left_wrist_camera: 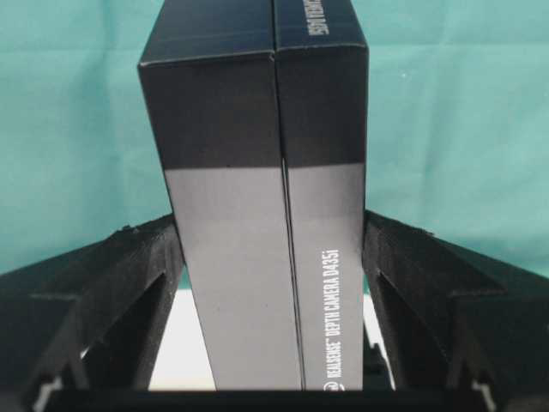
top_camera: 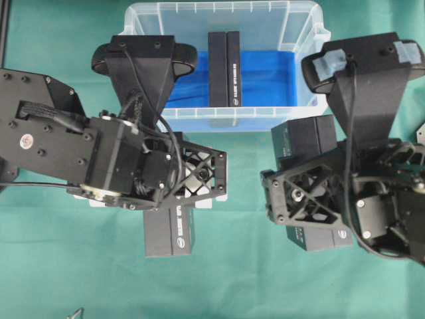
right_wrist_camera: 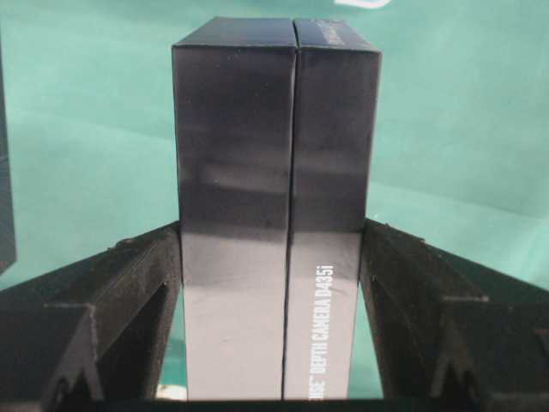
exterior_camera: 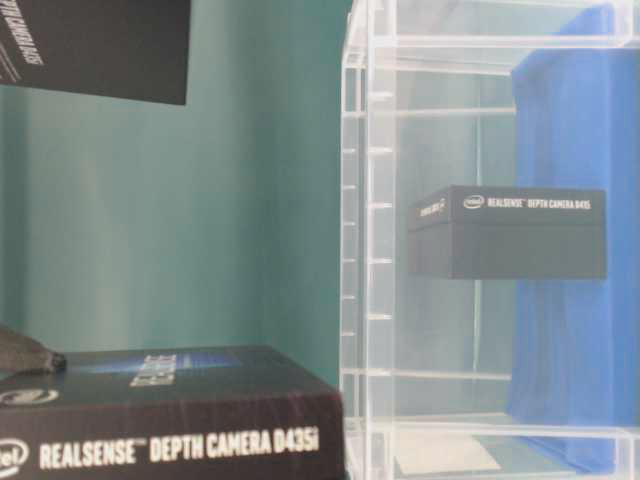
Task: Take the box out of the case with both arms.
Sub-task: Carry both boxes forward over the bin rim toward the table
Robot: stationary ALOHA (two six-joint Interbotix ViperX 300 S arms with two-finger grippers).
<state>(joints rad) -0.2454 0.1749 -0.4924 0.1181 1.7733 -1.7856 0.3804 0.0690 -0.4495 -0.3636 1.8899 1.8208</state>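
Left gripper (top_camera: 199,174) is clamped on a black box (top_camera: 169,229); the left wrist view shows both fingers (left_wrist_camera: 146,283) pressed against the box's long sides. Right gripper (top_camera: 299,196) likewise grips a second box (top_camera: 317,234), fingers (right_wrist_camera: 403,292) flush to its flanks. Both boxes sit outside the case (top_camera: 226,119), over the green table (top_camera: 66,266) near its middle, in front of the case's near wall. A third box (top_camera: 224,69) remains inside the case, standing on the blue lining at mid-floor.

Risks, as judged:
- Each grip bears on smooth card sides only; a box could slide out if jolted.
- The two loaded grippers stand near each other; converging could knock box against box.
- Reaching back for the third box risks striking the case rim and shifting the case.
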